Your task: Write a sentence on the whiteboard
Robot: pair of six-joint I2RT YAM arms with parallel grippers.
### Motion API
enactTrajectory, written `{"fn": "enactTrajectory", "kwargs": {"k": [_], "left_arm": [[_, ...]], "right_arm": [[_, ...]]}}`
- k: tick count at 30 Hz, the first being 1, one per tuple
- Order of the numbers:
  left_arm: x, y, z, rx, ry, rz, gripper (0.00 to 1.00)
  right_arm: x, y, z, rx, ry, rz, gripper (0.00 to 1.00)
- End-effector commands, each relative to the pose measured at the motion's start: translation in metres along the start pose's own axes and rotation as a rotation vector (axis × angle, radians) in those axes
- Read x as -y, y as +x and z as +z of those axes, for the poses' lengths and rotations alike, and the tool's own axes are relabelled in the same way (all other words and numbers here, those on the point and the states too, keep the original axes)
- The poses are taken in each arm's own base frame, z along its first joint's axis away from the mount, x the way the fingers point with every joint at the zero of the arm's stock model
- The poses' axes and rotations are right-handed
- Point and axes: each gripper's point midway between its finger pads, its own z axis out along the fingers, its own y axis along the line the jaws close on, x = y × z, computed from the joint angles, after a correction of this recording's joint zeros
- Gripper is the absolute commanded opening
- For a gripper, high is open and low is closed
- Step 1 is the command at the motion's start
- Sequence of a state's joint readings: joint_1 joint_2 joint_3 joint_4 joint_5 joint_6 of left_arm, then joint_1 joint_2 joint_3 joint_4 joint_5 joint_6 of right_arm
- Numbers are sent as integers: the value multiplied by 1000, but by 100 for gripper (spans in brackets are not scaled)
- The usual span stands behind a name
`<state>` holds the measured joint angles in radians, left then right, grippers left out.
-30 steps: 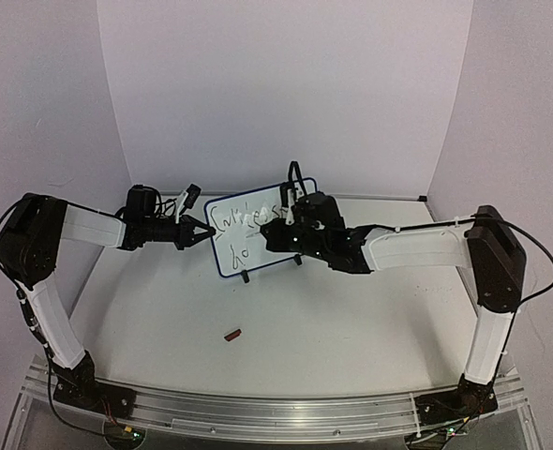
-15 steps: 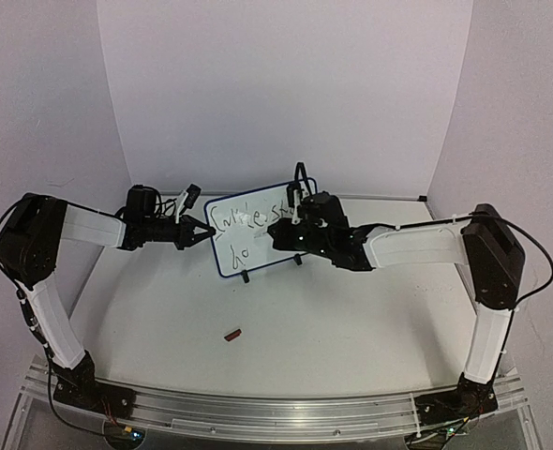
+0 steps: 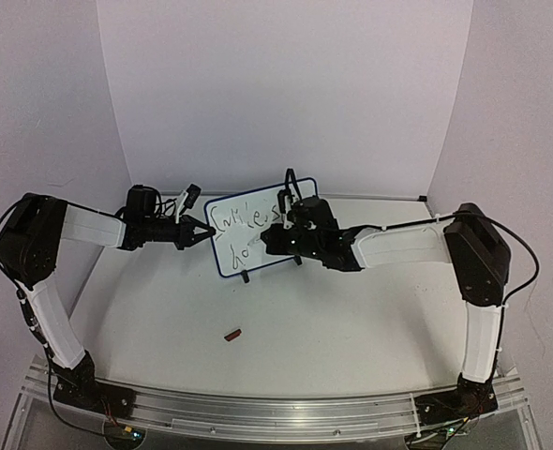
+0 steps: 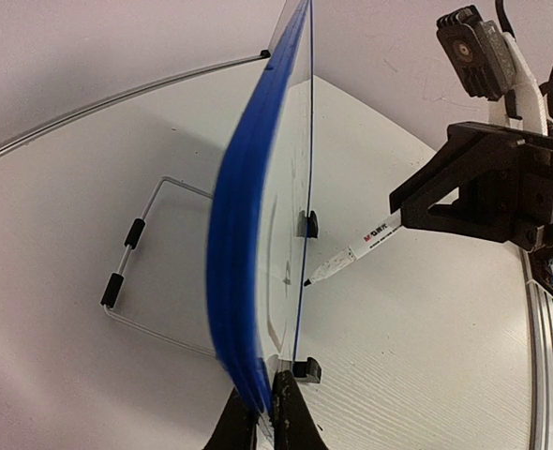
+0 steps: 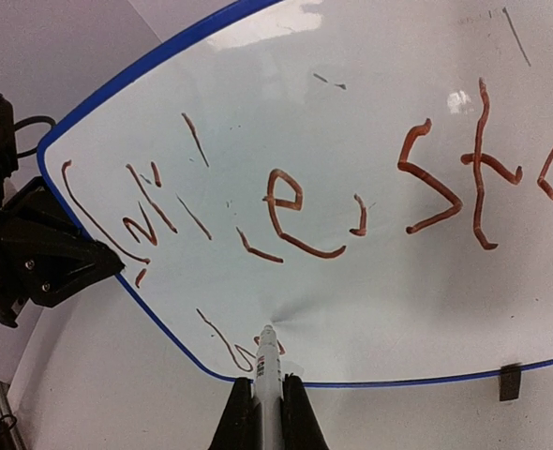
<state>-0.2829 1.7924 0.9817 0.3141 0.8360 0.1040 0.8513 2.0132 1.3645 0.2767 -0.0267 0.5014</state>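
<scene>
Top external view: the right gripper (image 3: 281,234) has swung back left and down from the end of the top line. Its jaws are clamped on the marker (image 4: 356,251), tip at the short second line, so the sentence (image 3: 244,220) looks set to carry on below. The left gripper (image 3: 204,234) pinches the left edge of the whiteboard (image 3: 230,251), upright mid-table. Readable: "e", "st". The rest is scrawl, and the marker's label reads "M&G".
</scene>
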Motion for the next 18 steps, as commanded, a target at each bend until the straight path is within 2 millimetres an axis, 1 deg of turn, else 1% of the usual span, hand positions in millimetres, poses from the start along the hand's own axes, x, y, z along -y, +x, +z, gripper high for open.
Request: {"fn": "enactTrajectory", "kwargs": {"k": [1, 7, 10, 13, 18], "left_arm": [[-15, 18, 0, -58, -91, 16, 0], [-16, 18, 0, -59, -92, 15, 0], [-16, 18, 0, -59, -92, 16, 0], [-16, 18, -1, -58, -93, 16, 0], [-16, 18, 0, -58, -91, 16, 0]], "right_arm": [[-3, -12, 5, 29, 13, -2, 0], [9, -6, 9, 18, 68, -2, 0], [12, -1, 10, 1, 76, -2, 0], [16, 7, 11, -23, 88, -3, 0], [26, 29, 13, -76, 105, 14, 0]]}}
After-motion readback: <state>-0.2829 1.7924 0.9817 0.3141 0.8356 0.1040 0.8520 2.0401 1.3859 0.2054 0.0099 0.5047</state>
